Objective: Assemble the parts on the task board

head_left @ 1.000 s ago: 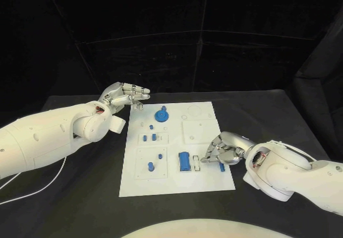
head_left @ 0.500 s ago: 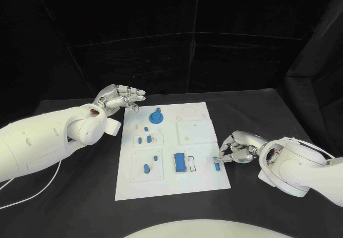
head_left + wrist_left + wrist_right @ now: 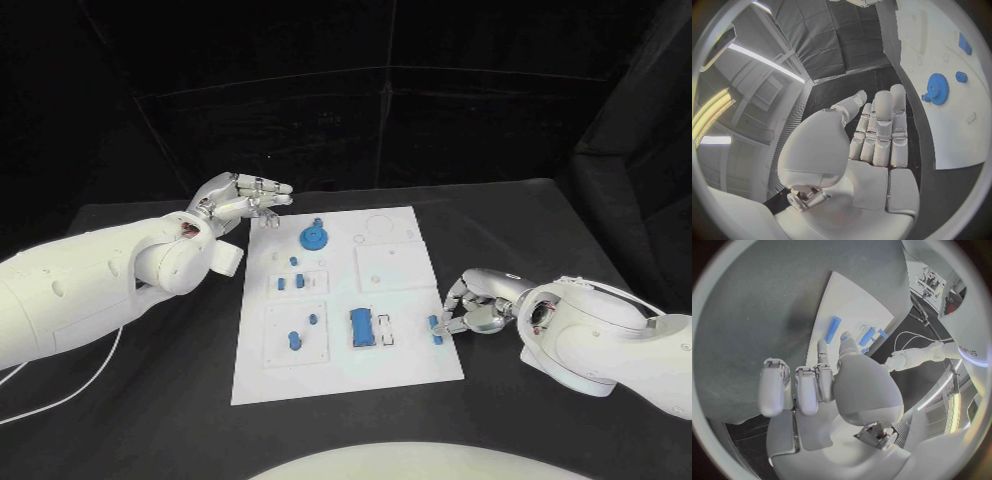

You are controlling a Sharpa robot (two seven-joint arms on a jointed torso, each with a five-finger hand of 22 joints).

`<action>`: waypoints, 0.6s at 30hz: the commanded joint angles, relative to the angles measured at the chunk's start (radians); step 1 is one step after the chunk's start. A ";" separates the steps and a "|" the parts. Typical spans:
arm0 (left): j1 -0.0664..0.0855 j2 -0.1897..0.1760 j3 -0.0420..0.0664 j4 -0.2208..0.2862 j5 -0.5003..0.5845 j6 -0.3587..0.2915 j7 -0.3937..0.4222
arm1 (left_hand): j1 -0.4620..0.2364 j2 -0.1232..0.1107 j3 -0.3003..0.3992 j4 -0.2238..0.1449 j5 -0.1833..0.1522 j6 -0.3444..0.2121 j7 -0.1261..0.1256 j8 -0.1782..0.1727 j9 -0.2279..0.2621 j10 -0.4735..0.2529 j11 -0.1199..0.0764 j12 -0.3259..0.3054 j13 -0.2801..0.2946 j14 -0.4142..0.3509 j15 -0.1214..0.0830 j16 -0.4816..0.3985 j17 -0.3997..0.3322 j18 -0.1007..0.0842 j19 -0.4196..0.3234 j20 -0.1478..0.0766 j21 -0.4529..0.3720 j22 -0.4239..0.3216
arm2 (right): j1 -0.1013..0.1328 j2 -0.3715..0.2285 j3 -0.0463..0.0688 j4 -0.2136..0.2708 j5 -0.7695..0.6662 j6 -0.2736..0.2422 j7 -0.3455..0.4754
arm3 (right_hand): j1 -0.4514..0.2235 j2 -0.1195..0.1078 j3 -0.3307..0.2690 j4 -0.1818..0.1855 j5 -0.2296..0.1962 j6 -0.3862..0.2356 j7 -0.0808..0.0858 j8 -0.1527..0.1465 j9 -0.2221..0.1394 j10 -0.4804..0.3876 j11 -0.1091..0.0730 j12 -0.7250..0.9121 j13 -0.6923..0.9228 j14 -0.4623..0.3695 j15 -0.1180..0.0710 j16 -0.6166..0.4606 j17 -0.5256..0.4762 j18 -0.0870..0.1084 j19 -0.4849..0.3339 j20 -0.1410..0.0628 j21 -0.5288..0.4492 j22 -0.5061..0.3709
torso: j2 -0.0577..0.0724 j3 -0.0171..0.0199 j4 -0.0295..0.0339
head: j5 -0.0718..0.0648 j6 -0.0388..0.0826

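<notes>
The white task board (image 3: 408, 352) lies mid-table. On it are a blue gear (image 3: 312, 238), a blue block (image 3: 361, 326), several small blue pieces around (image 3: 291, 283), and a slim blue bar (image 3: 436, 328) lying by the board's right edge. My right hand (image 3: 477, 304) hovers just right of that bar with fingers partly curled, thumb and one finger reaching toward it, holding nothing. The bar (image 3: 832, 330) lies flat beyond those fingertips (image 3: 822, 347). My left hand (image 3: 242, 194) hangs off the board's far left corner, empty, fingers (image 3: 882, 127) straight, with the gear (image 3: 937, 89) to the right of it.
Black table (image 3: 548, 230) surrounds the board, with black curtains behind. A white cable (image 3: 58, 390) runs along the table at the left. An empty white slot (image 3: 387, 325) sits between the blue block and the bar.
My right hand has moved to the right, its fingertips now at the blue bar by the edge. The camera view shifted. My left hand stayed put.
</notes>
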 commanded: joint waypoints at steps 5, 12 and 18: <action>-0.001 -0.002 0.001 0.003 0.004 0.012 0.016 | -0.011 0.002 -0.008 0.001 -0.004 -0.008 -0.001 0.007 0.000 -0.008 0.000 0.003 0.000 0.001 0.004 -0.005 -0.001 0.013 -0.001 0.004 -0.004 -0.002 | -0.005 0.027 0.000 -0.012 -0.061 0.006 -0.030 | -0.009 0.006 -0.007 0.003 0.008 0.010 -0.003 -0.003 0.001 0.021 0.000 -0.009 0.111 0.073 0.001 -0.006 0.094 -0.002 -0.003 0.005 -0.005 -0.002 | 0.000 -0.0017 -0.0022 | 0.002 -0.001; -0.002 -0.002 0.001 0.003 0.004 0.013 0.015 | -0.010 0.003 -0.008 0.001 -0.004 -0.008 -0.001 0.007 0.000 -0.009 0.000 0.004 0.000 0.001 0.004 -0.005 -0.001 0.013 0.000 0.004 -0.004 -0.002 | -0.007 0.048 0.000 -0.023 -0.086 0.032 -0.066 | -0.002 0.013 -0.008 0.003 0.015 0.012 -0.004 -0.004 0.003 0.020 -0.002 -0.011 0.110 0.073 0.000 -0.007 0.092 -0.002 -0.003 0.005 -0.005 -0.002 | 0.000 -0.0009 -0.0011 | 0.004 -0.002; -0.003 -0.002 0.001 0.003 0.004 0.013 0.014 | -0.010 0.003 -0.008 0.001 -0.004 -0.008 -0.001 0.007 0.000 -0.009 0.000 0.004 0.000 0.001 0.004 -0.005 -0.001 0.013 0.000 0.004 -0.004 -0.002 | -0.009 0.068 -0.001 -0.027 -0.109 0.122 -0.091 | 0.027 0.012 -0.010 -0.015 0.008 0.014 -0.004 -0.006 0.004 0.019 -0.002 -0.014 0.109 0.072 -0.001 -0.010 0.089 -0.002 -0.004 0.004 -0.007 -0.003 | 0.000 -0.0015 -0.0013 | 0.005 -0.004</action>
